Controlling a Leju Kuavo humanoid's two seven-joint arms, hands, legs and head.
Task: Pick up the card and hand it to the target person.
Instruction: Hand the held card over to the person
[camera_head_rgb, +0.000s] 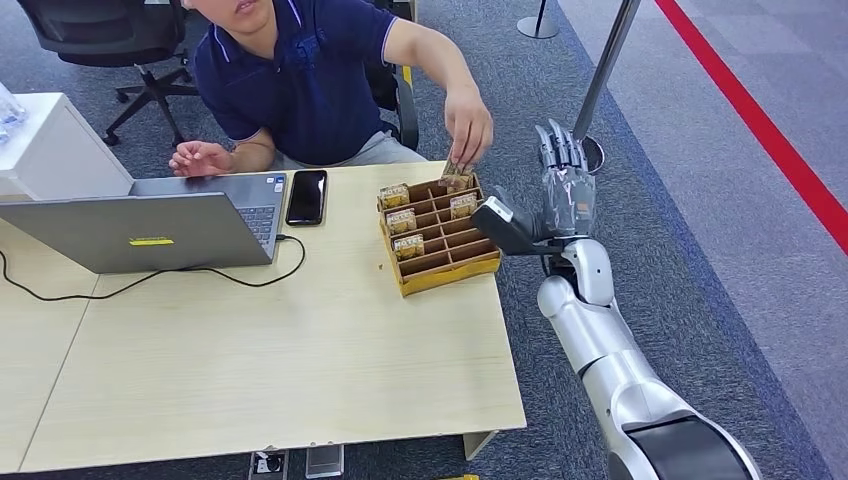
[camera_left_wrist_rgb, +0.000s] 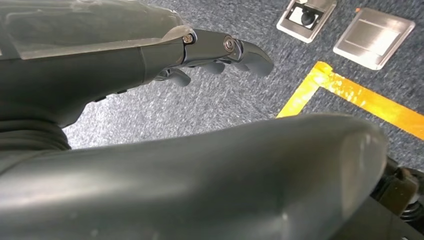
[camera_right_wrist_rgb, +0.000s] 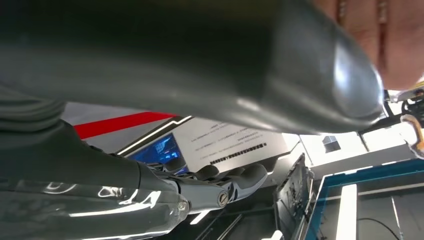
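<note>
On the surface (camera_head_rgb: 300, 380), at about one o'clock from me, I see a slotted cardboard box (camera_head_rgb: 440, 238) with cards standing in several compartments. One card (camera_head_rgb: 458, 177) sits at the box's far edge, pinched by the person's hand (camera_head_rgb: 468, 122). My right hand (camera_head_rgb: 566, 180) is raised just beside the box at three o'clock, fingers straight, together and holding nothing. My left hand (camera_left_wrist_rgb: 220, 55) hangs over the carpet with its fingers spread, nothing in it. At eleven o'clock lie a laptop (camera_head_rgb: 150, 225) and a phone (camera_head_rgb: 306, 196).
</note>
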